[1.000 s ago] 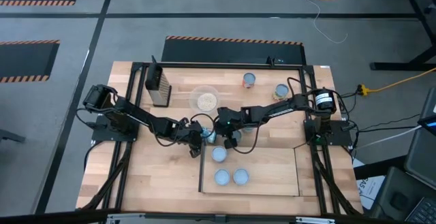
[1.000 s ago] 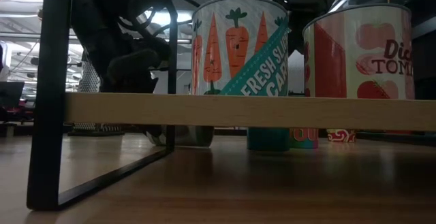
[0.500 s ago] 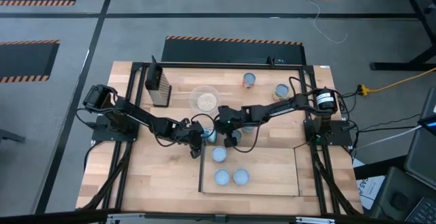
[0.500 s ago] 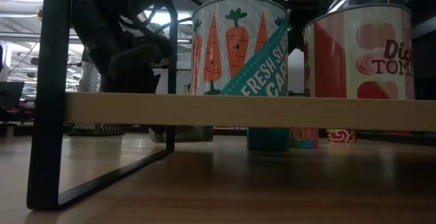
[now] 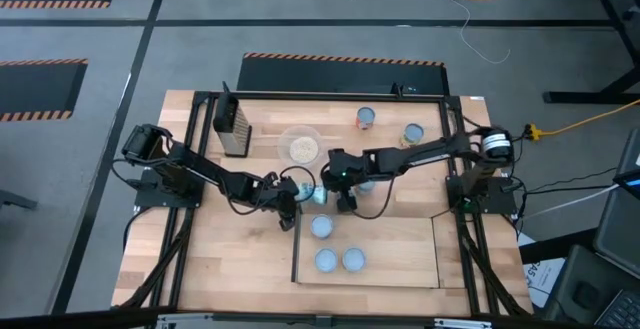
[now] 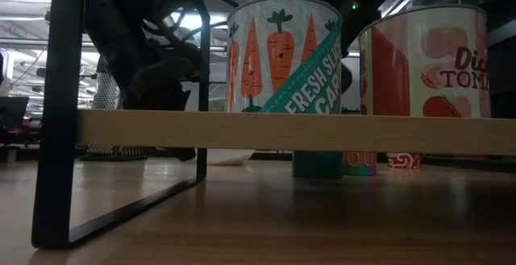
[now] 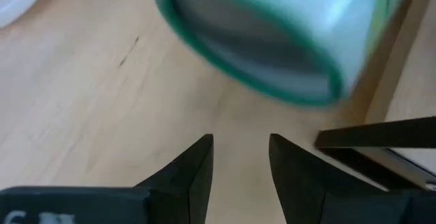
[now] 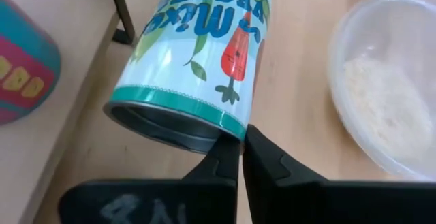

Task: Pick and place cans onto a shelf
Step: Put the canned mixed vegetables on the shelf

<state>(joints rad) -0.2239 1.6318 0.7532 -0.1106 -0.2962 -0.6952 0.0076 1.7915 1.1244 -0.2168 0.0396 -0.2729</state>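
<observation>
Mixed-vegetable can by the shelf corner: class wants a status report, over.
Right gripper shut, against the can, gripping its bottom rim. Left gripper open, empty. Can tipped, beside shelf, not on it. Bowl close alongside.

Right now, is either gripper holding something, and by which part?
The right gripper pinches the tilted can at its bottom rim; the left gripper is open, holding nothing.

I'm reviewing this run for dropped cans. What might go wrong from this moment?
1. The mixed-vegetable can is tilted, and the shut right gripper pinches only its bottom rim, so it may slip.
2. It hangs beside the shelf edge and could clip it.
3. The open left gripper sits just under the can; the arms may collide.
</observation>
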